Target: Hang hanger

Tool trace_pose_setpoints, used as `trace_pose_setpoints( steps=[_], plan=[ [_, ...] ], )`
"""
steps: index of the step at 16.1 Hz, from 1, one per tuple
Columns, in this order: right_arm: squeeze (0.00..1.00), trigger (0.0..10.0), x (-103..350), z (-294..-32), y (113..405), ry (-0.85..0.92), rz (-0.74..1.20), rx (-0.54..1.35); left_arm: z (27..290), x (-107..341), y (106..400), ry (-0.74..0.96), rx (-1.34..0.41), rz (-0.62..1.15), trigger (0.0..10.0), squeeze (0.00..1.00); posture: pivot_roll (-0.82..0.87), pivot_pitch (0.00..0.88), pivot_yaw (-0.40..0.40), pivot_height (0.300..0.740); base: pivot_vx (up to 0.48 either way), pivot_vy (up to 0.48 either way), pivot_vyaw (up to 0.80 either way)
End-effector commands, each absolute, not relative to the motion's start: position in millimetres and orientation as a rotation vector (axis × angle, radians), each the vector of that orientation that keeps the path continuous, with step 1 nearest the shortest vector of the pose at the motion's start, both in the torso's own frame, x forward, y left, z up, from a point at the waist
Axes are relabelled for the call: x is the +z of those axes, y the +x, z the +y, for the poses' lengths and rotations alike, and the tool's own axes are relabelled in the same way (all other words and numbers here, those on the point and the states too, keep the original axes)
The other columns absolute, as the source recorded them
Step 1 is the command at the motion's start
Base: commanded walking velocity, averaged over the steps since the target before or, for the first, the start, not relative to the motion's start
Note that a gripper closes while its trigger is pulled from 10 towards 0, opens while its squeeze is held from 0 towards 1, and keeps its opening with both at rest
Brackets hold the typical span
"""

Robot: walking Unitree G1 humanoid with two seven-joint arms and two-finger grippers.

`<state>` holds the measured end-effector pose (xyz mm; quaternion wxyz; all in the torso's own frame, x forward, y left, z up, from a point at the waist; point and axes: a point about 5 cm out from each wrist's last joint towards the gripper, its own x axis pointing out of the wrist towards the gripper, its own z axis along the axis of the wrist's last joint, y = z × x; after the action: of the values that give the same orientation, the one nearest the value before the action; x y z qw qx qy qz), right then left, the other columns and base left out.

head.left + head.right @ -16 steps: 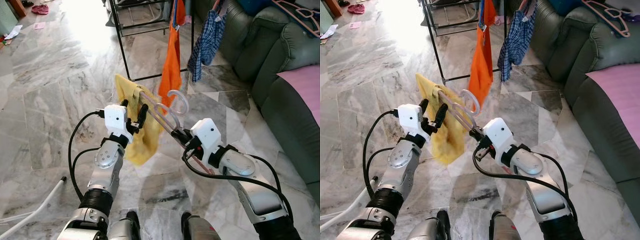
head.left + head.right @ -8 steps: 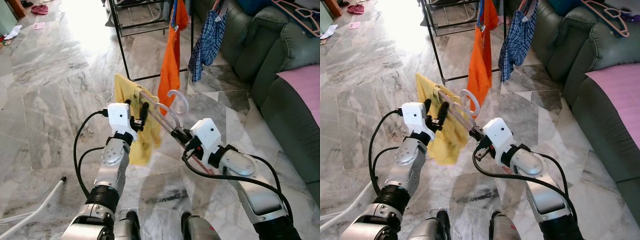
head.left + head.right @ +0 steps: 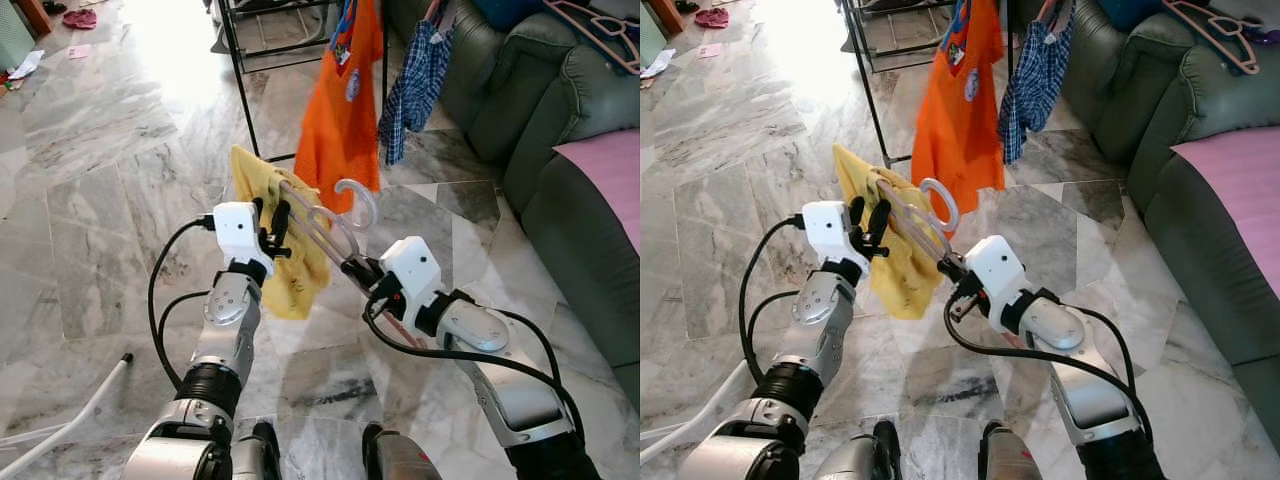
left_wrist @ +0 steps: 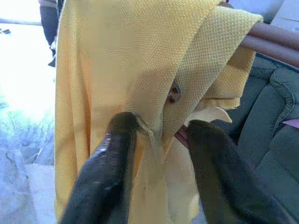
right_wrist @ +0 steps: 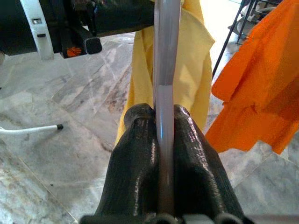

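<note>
A clear pinkish hanger (image 3: pixel 358 200) slants up from my right gripper (image 3: pixel 358 272), which is shut on its lower arm (image 5: pixel 164 93). A yellow cloth (image 3: pixel 300 275) is draped over the hanger's far end and hangs bunched below it. My left gripper (image 3: pixel 273 215) is at the cloth's upper part, open, with a fold of the cloth (image 4: pixel 103 60) between its two black fingers (image 4: pixel 107 177). The hanger's bar (image 4: pixel 275 39) pokes out from under the cloth. The black drying rack (image 3: pixel 240 80) stands ahead.
An orange shirt (image 3: pixel 340 110) and a blue plaid shirt (image 3: pixel 415 75) hang on the rack. A green sofa (image 3: pixel 560 130) runs along the right, with a pink hanger (image 3: pixel 600 30) and pink cloth (image 3: pixel 610 170) on it. A white pipe (image 3: pixel 70 415) lies on the marble floor at left.
My left gripper has stayed at the yellow cloth, which now hangs shorter and more bunched. The orange shirt has swung to show its broad face. The right gripper has held still.
</note>
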<state>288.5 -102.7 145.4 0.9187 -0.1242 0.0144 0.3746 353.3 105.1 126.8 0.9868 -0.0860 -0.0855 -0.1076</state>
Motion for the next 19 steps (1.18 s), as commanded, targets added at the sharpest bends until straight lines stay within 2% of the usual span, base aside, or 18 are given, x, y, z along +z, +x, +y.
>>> trace_pose_setpoints(
  steps=[1,14,19],
  plan=[
    [0.00,0.0,156.9,-95.5,285.4,-0.235,-0.036,0.796,106.0,123.4,353.5,-0.169,-0.203,-0.158,0.0,0.00,-0.28,0.232,0.045,0.740,0.000,0.000,0.00],
    [0.00,0.0,158.1,-94.4,283.4,-0.237,-0.036,0.814,106.7,118.7,358.5,-0.147,-0.170,-0.126,0.0,0.00,-0.29,0.219,0.048,0.740,0.000,0.000,0.00],
    [0.00,0.0,154.8,-96.0,284.4,-0.243,-0.026,0.809,105.2,126.4,356.1,-0.116,-0.228,-0.190,0.0,0.00,-0.28,0.221,0.045,0.740,0.000,0.000,0.00]
  ],
)
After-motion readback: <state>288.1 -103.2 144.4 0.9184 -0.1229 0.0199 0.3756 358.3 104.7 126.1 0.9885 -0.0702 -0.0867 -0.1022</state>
